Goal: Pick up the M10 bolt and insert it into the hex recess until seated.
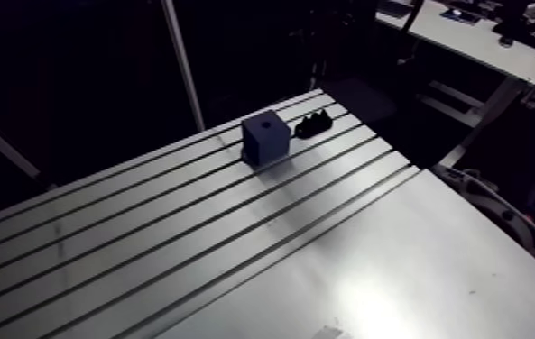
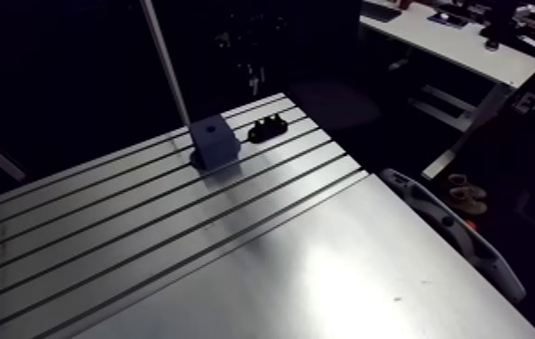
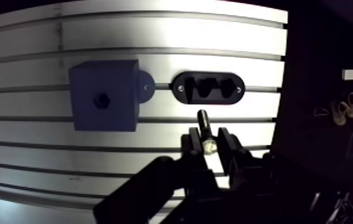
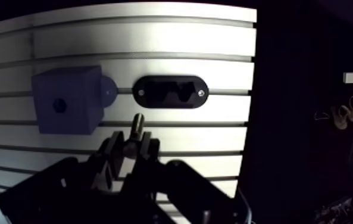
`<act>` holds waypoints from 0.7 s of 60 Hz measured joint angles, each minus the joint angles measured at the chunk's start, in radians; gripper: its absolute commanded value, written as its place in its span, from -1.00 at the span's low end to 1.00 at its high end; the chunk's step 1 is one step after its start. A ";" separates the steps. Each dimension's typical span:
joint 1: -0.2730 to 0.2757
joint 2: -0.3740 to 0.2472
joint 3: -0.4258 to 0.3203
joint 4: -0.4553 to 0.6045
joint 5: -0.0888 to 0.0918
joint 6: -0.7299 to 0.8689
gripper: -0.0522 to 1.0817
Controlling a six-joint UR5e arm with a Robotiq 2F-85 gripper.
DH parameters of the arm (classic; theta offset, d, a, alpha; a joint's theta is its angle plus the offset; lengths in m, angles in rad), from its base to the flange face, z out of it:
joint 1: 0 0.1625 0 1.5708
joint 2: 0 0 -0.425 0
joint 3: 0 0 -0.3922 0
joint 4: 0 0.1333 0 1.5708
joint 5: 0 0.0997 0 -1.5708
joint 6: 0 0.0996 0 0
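**Bolt is in the end effector, not in the block yet**

The setup is a slotted aluminium table [image 3: 155, 30] with long grooves running across it, brightly lit in patches, with everything beyond its edge pretty much dark.

Closest to the wrist camera is the end effector [image 3: 207, 146]. It's clenched on the bolt [image 3: 203, 122], with one finger on each side and the shiny end pinched right between them. The rest of the bolt pokes out ahead of the fingertips. I can't tell from these views how high it sits over the table.

Just past the bolt's tip is a black oval holder [image 3: 208, 88] with a notched cradle in the middle and a small screw at each end. The bolt points at it but doesn't touch it.

Beside the holder, off to one side of the end effector, there's a blue block [image 3: 104, 95] with the hex recess [image 3: 101, 99] in the face that looks up at the camera. A little round tab at the block's foot reaches toward the holder.

In the arm view the block and holder sit close together near the table's far edge.
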 measured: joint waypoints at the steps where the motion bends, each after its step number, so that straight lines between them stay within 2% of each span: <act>1: 0.001 -0.003 0.000 0.004 0.000 -0.003 0.38; 24: 0.039 -0.068 -0.006 0.069 0.000 -0.059 0.42; 42: 0.092 -0.087 -0.021 0.103 -0.002 -0.072 0.41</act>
